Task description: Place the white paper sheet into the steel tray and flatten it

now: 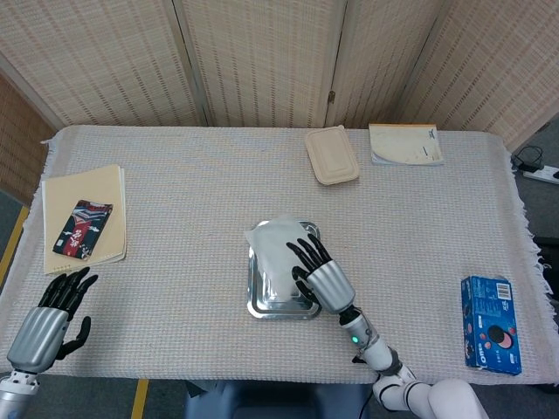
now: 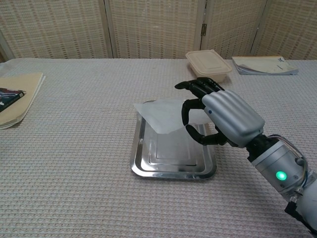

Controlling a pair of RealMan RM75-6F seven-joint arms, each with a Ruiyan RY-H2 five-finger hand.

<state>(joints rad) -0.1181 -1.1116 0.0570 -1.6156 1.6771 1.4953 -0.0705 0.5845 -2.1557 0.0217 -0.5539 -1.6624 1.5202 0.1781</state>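
The head view looks steeply down on the whole table [image 1: 192, 192]; the chest view faces it low and close.

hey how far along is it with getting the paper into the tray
Partly done: the white paper sheet has been brought over the steel tray, covering its far end. In hand: the right hand pinches the sheet, which sits tilted with its far edge over the rim, not flat. Left: lower it fully inside, release, and press it flat. The left hand waits open at the table's near edge.
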